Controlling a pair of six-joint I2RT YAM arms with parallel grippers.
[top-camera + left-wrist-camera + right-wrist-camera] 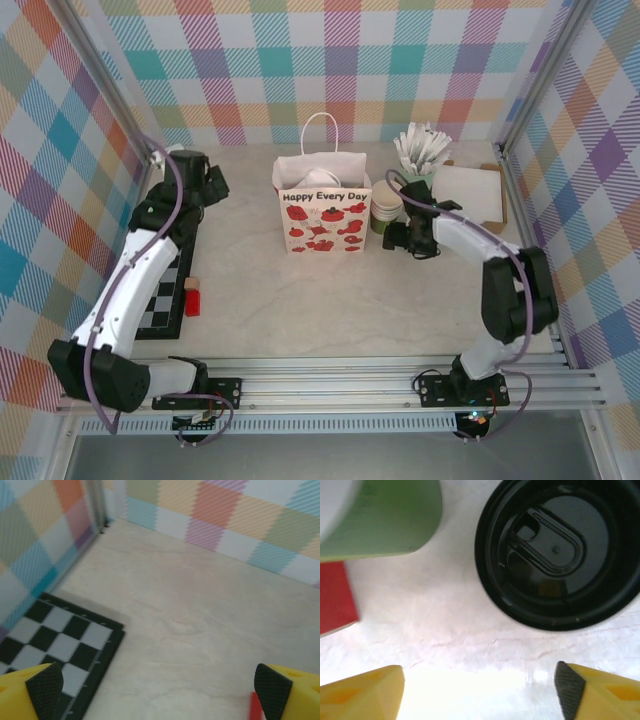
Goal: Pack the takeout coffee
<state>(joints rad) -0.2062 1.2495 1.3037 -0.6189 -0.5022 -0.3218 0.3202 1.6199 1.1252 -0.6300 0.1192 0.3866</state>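
Count on the table: one paper gift bag (323,212) at centre, printed with red shapes, standing upright with its handle up; one stack of cups (387,203) just right of the bag, individual cups too small to count; one green holder (420,152) of white sticks behind the stack, number unreadable; one checkerboard (165,290) at the left with one red block (192,298) at its right edge. Left gripper (160,690) hangs over bare tabletop past the board's corner, both fingers spread wide, nothing between them. Right gripper (480,690) sits low beside the stack, fingers apart and empty. Takeout coffee (555,550): one, seen from above as a round black lid just beyond the right fingertips, outside the bag, near the stack's green base; its cup body is hidden under the lid
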